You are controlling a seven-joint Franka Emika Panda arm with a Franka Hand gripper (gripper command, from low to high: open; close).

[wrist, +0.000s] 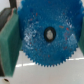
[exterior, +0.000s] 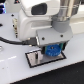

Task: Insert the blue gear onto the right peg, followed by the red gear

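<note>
The blue gear [wrist: 47, 37] fills the wrist view, a flat toothed disc with a dark centre hole, held between my two fingers, one green-grey pad [wrist: 9, 45] pressed against its rim. In the exterior view the blue gear [exterior: 53, 49] hangs under my gripper [exterior: 52, 48], just above a silvery rectangular base plate [exterior: 35, 60] with a black border on the white table. The peg is hidden behind the gear and the hand. The red gear is out of view.
The white robot arm and wrist [exterior: 42, 17] cover most of the exterior view. A black cable [exterior: 12, 40] loops at the exterior view's left. White table surface [exterior: 60, 72] surrounds the plate.
</note>
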